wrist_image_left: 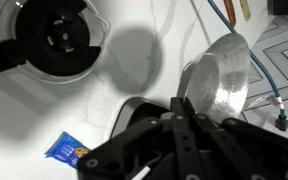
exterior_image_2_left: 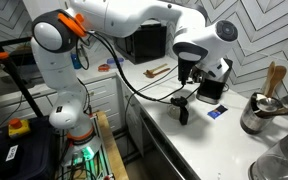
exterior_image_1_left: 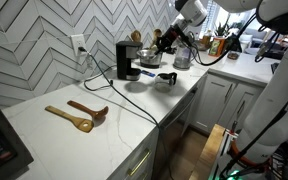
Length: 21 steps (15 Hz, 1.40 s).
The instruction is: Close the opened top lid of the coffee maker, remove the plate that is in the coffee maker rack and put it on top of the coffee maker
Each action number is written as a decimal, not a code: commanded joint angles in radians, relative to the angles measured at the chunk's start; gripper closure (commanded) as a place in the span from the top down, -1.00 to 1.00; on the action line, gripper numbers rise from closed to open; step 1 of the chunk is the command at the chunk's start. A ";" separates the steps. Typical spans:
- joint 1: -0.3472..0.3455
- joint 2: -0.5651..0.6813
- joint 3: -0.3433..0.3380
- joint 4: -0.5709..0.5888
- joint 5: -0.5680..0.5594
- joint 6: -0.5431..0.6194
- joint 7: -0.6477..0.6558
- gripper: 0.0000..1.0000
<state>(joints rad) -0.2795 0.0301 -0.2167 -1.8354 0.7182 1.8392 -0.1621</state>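
The gripper (wrist_image_left: pixel 181 103) is pinching the plate (wrist_image_left: pixel 226 85) by its rim, jaws drawn narrow. The plate is hanging tilted on edge above the white surface (wrist_image_left: pixel 159 25), outside the rack of the coffee maker (exterior_image_1_left: pixel 127 60), which is standing by the tiled wall. A glass carafe (wrist_image_left: pixel 54 35) and a blue packet (wrist_image_left: pixel 69 150) are sitting on the surface beneath. The plate is looking light, stiff and smooth — probably slippery — so this edge grip is risking a swing, and it is wanting a slow levelling before it goes flat onto the machine's top.
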 commanded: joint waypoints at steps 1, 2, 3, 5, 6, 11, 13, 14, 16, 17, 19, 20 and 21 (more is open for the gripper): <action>0.021 0.020 0.000 0.051 0.035 -0.008 0.017 -0.99; 0.026 0.024 0.004 0.064 0.038 -0.003 0.013 -0.99; 0.031 0.030 0.008 0.080 0.042 -0.007 0.013 -0.99; 0.039 0.048 0.012 0.113 0.044 0.004 0.015 -0.99; 0.041 0.059 0.014 0.131 0.049 0.010 0.012 -0.99; 0.042 0.106 0.024 0.213 0.083 0.022 0.004 -0.99; 0.039 0.122 0.027 0.240 0.106 0.036 0.000 -0.99; 0.037 0.130 0.028 0.255 0.120 0.044 0.001 -0.99; 0.032 0.148 0.028 0.281 0.153 0.065 -0.001 -0.99; 0.031 0.155 0.029 0.290 0.165 0.079 -0.001 -0.99; 0.027 0.173 0.030 0.306 0.198 0.119 0.003 -0.99; 0.026 0.181 0.031 0.312 0.214 0.141 0.005 -0.99; 0.025 0.187 0.032 0.316 0.226 0.160 0.009 -0.99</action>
<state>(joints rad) -0.2402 0.1811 -0.1915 -1.5554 0.8922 1.9566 -0.1619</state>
